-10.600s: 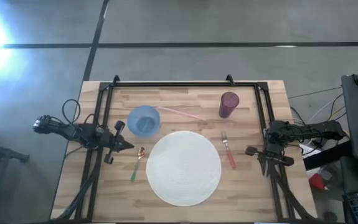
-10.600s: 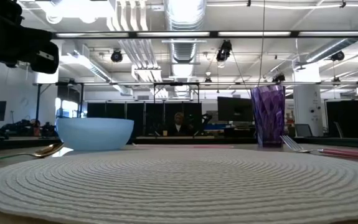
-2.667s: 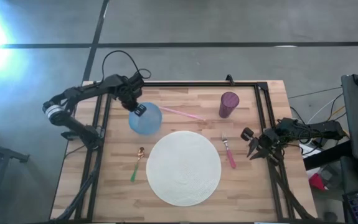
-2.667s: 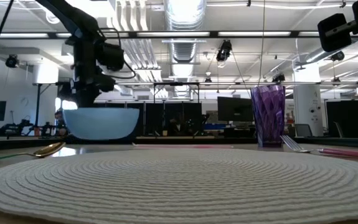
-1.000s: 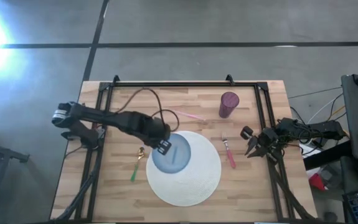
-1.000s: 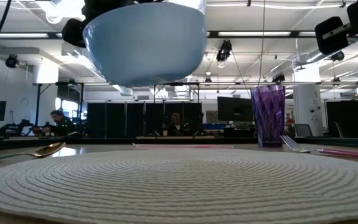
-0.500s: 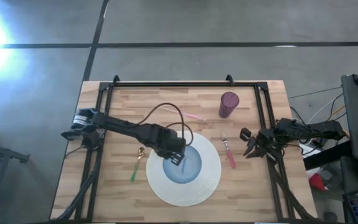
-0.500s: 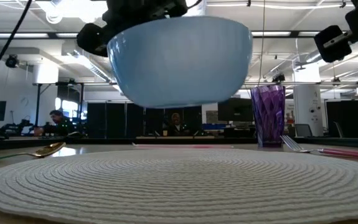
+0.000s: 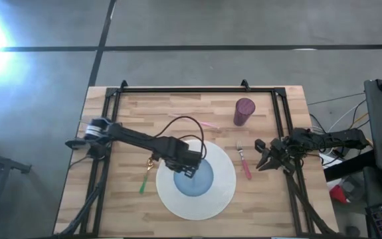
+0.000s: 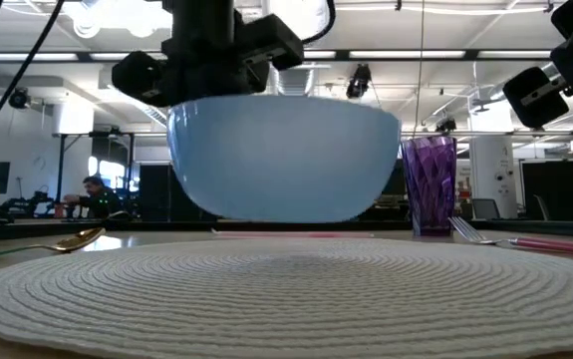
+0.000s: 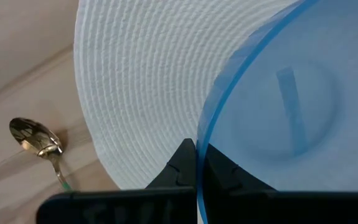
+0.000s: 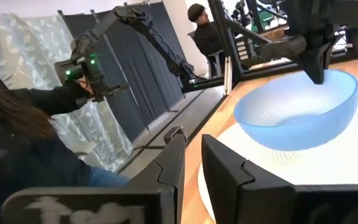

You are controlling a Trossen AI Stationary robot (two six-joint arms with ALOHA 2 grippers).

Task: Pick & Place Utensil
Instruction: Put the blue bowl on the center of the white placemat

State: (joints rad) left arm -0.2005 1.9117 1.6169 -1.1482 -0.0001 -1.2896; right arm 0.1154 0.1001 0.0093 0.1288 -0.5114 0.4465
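While the blue bowl point(image 9: 194, 177) is gripped at its rim by the left gripper point(image 9: 186, 168) above the white placemat point(image 9: 221, 191), right gripper point(image 9: 265, 159) fingers parted, beside the fork point(image 9: 243, 160).

- Blue bowl point(image 9: 194, 175) over the white round placemat point(image 9: 222, 189).
- Purple cup point(image 9: 244, 111) upright on the tabletop point(image 9: 177, 109).
- Pink straw point(image 9: 208, 124) beside it.
- People in the room behind.
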